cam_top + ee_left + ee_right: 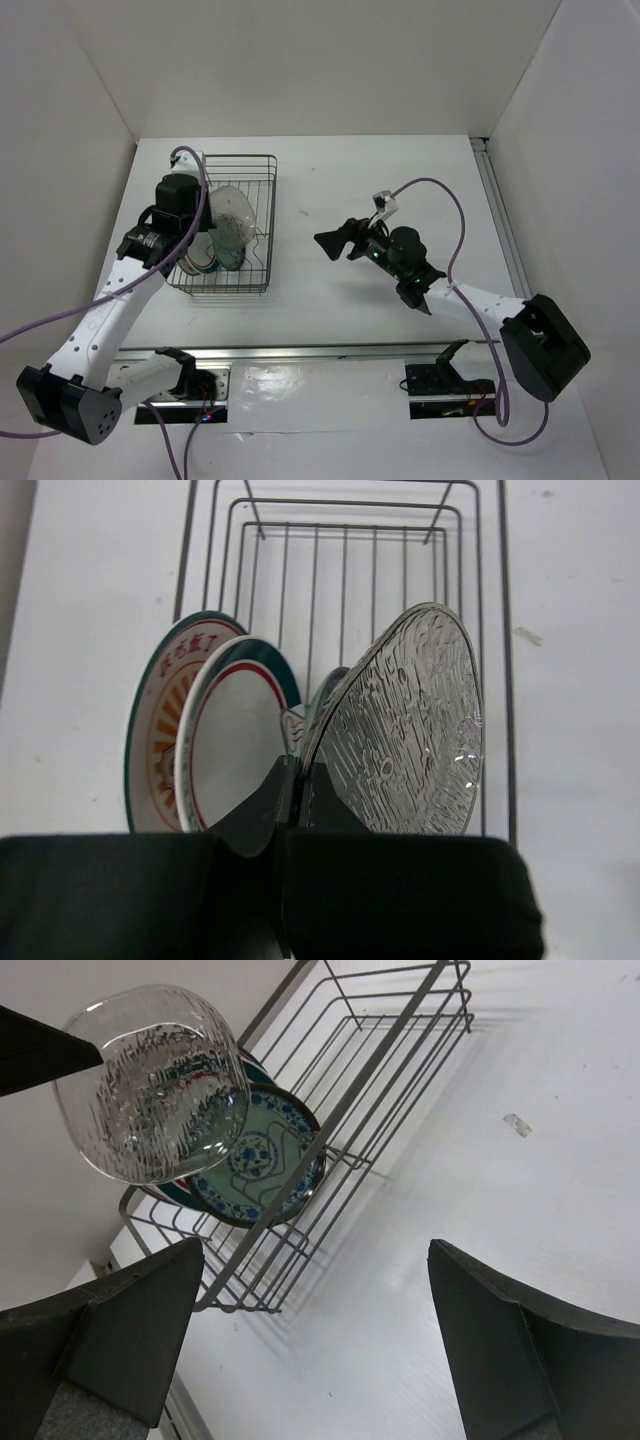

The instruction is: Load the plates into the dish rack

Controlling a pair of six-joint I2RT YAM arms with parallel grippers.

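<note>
Grey plate on edge above dish rack
Left gripper pinches its left rim; right gripper spread, empty, right of rack.

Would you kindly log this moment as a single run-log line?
left gripper shut on clear plate over dish rack | sunburst plate, banded plate, teal plate racked | right gripper open, empty

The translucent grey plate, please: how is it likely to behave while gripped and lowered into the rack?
The translucent grey plate looks rigid, likely glass or hard plastic, so it should not flex but might chip against the dish rack wires. The left gripper pinches only its left edge, so it may pivot or slip; the glossy surface suggests little grip.
</note>
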